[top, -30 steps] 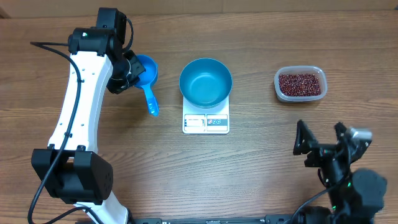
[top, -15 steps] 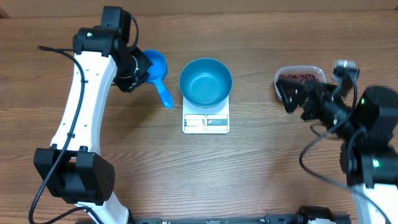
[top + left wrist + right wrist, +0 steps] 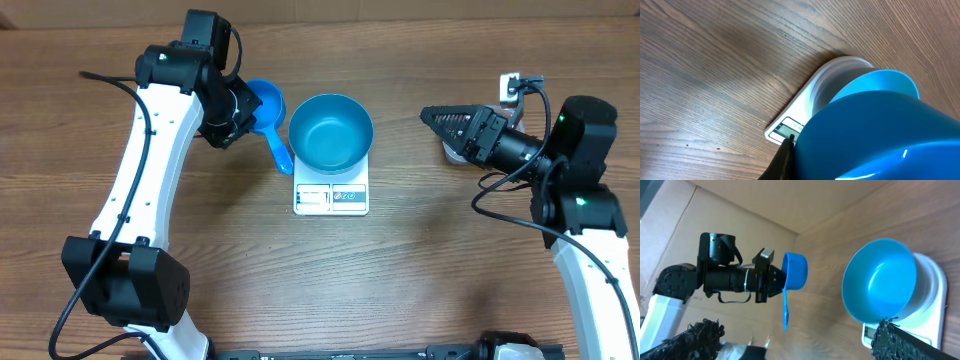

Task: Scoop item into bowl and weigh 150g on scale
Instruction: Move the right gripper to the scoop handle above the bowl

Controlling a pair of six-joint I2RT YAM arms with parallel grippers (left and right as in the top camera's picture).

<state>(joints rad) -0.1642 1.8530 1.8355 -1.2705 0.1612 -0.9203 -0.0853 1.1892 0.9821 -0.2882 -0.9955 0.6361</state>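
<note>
The deep, bright blue bowl point(image 3: 331, 130) sits upright and empty on the white square scale point(image 3: 331, 199), whose display edge faces the robot. Both lie between the left fingers point(image 3: 222, 128) and the right fingers point(image 3: 450, 120), nearer the left ones.

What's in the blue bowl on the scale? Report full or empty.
Empty. The bowl shows a bare blue inside from overhead, nothing in it.

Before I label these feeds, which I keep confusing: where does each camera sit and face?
Overhead: above the table, looking straight down; both arms show, left hand shut on the scoop, right hand open.
Left wrist: on the left arm, looking past the scoop; one fingertip shows.
Right wrist: on the right arm, facing the left arm; its fingertips show.
All three share bowl and scale.
</note>
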